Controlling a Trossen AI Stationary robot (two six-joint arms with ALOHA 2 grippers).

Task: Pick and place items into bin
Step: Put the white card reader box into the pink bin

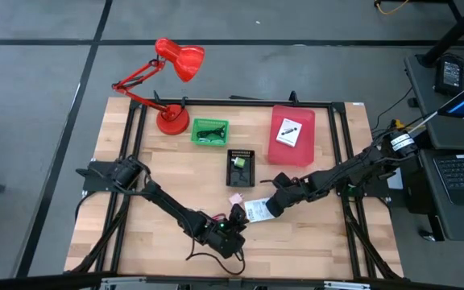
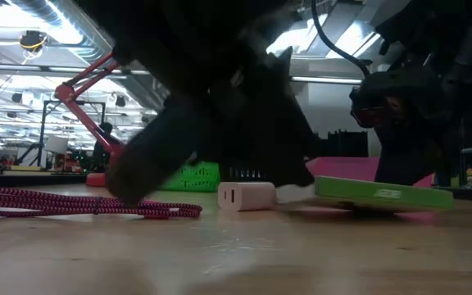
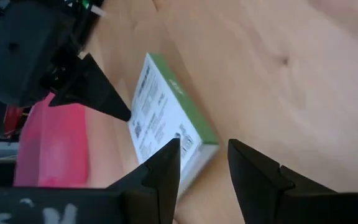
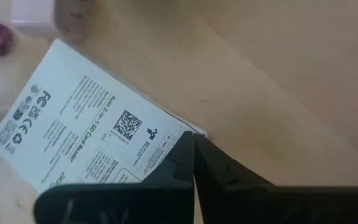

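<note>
A flat white printed packet (image 1: 257, 211) with a green edge is seen tilted, its left end raised off the tabletop (image 1: 312, 242) near its front middle, its long axis running from the left pincer (image 1: 238, 219) toward the right pincer (image 1: 271, 207). The left pincer is held open at one short end, nothing gripped. The right pincer is fully closed, its tips pressed on the opposite end.
</note>
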